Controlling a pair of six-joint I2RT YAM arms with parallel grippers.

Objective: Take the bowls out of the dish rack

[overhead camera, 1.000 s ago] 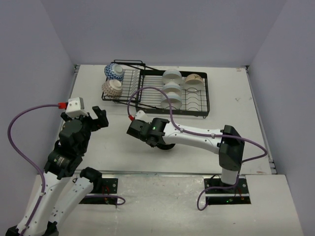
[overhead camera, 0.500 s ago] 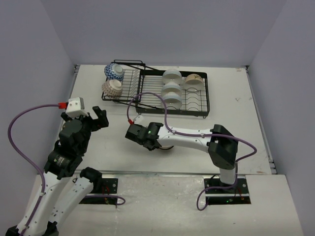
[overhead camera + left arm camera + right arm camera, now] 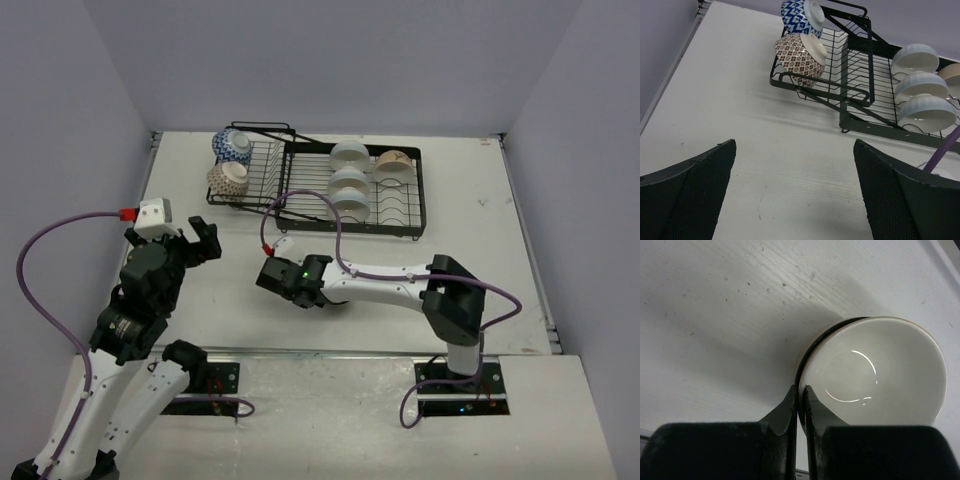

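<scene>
The black wire dish rack point(image 3: 395, 215) stands at the back middle of the table and also shows in the left wrist view point(image 3: 860, 82). It holds three white bowls point(image 3: 349, 181), a cream bowl point(image 3: 393, 163), a blue-and-white bowl point(image 3: 232, 146) and a brown patterned bowl point(image 3: 228, 180). My right gripper point(image 3: 800, 392) is shut on the rim of a cream bowl with a dark band point(image 3: 875, 375), low at the table surface in front of the rack. In the top view this gripper point(image 3: 318, 295) and arm hide the bowl. My left gripper point(image 3: 794, 146) is open and empty, left of the rack.
The table's left edge point(image 3: 670, 75) meets the purple wall. My right arm point(image 3: 400, 283) stretches across the front middle of the table. A purple cable point(image 3: 300, 195) loops over the rack's front edge.
My right gripper has moved lower with the cream bowl, and the forearm has dropped closer to the table. The left arm has not moved.
</scene>
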